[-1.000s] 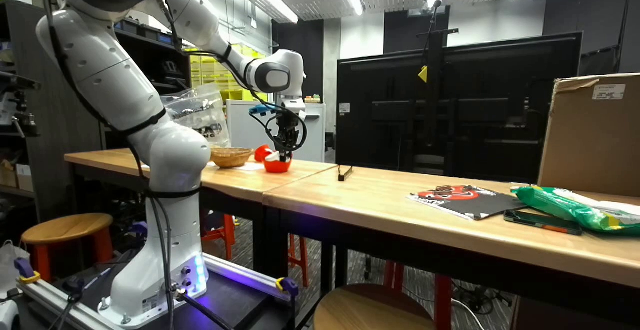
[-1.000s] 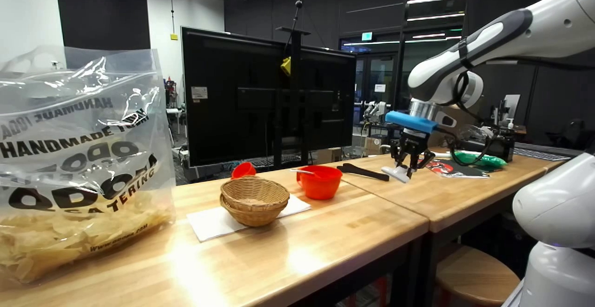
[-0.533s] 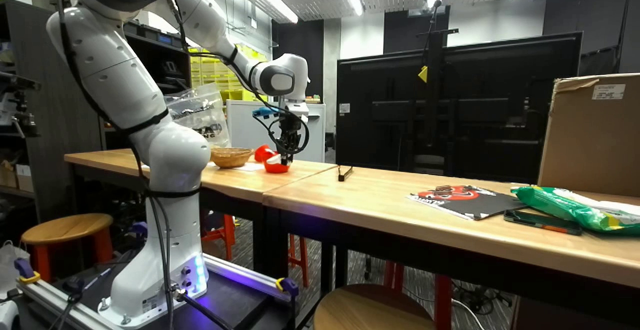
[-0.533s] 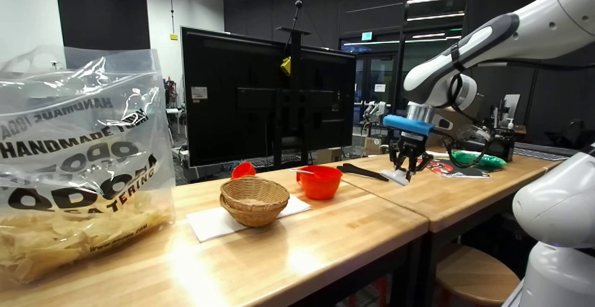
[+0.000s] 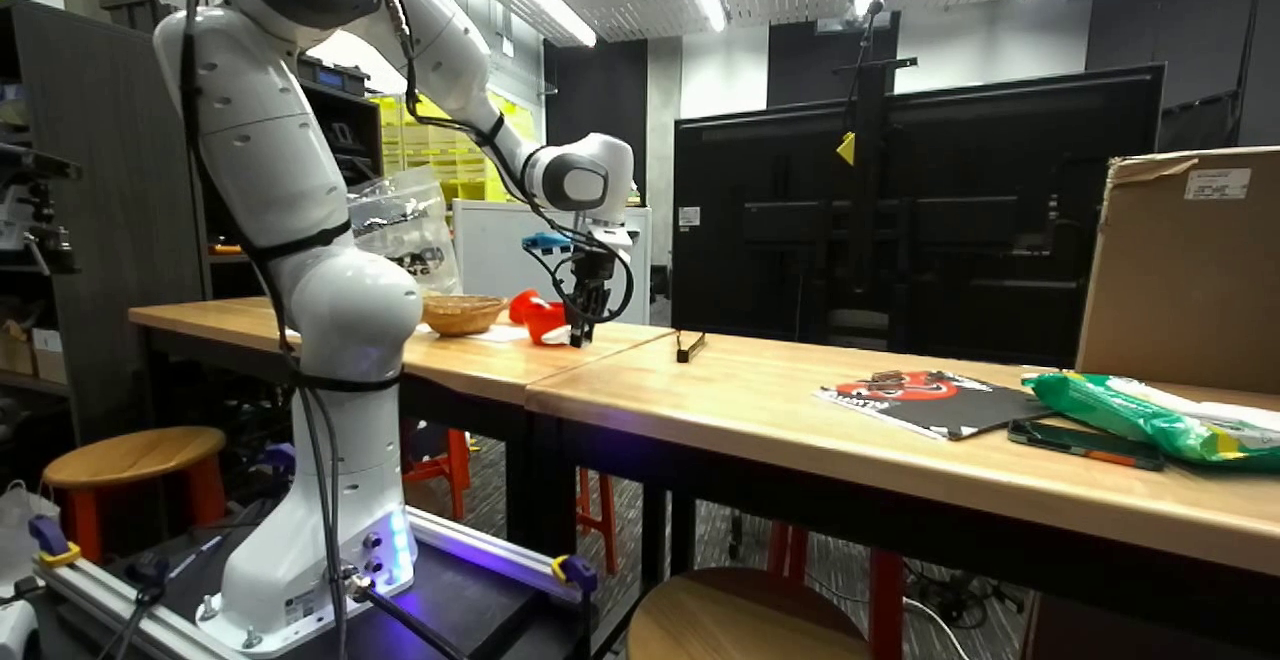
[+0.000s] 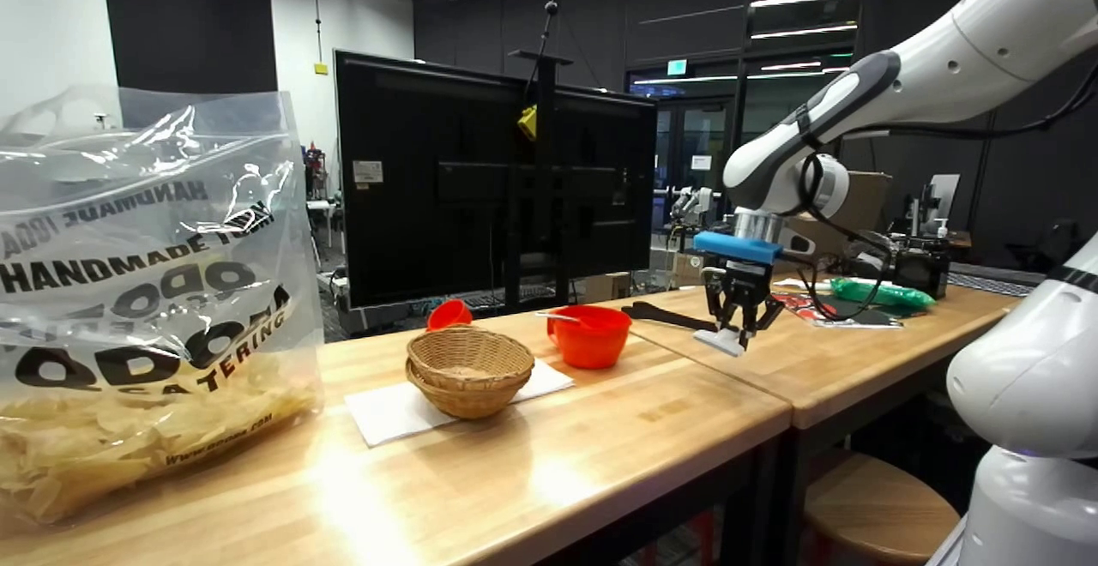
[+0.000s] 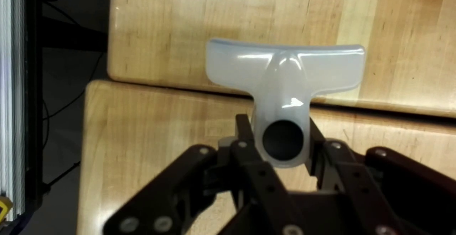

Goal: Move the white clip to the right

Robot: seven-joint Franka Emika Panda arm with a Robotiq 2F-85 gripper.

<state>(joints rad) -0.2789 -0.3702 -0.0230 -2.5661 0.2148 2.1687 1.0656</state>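
White clip (image 7: pixel 284 80) (roughly T-shaped), pinched between black jaws, above two wooden tabletops (image 7: pixel 142 124).

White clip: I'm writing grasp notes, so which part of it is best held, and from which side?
Likely the stem of the white clip, from above, jaws on either side of its round opening. The wrist view shows a T shape: the stem fits between the jaws, while the crossbar spreads wider. In both exterior views the gripper points down, holding it from above.
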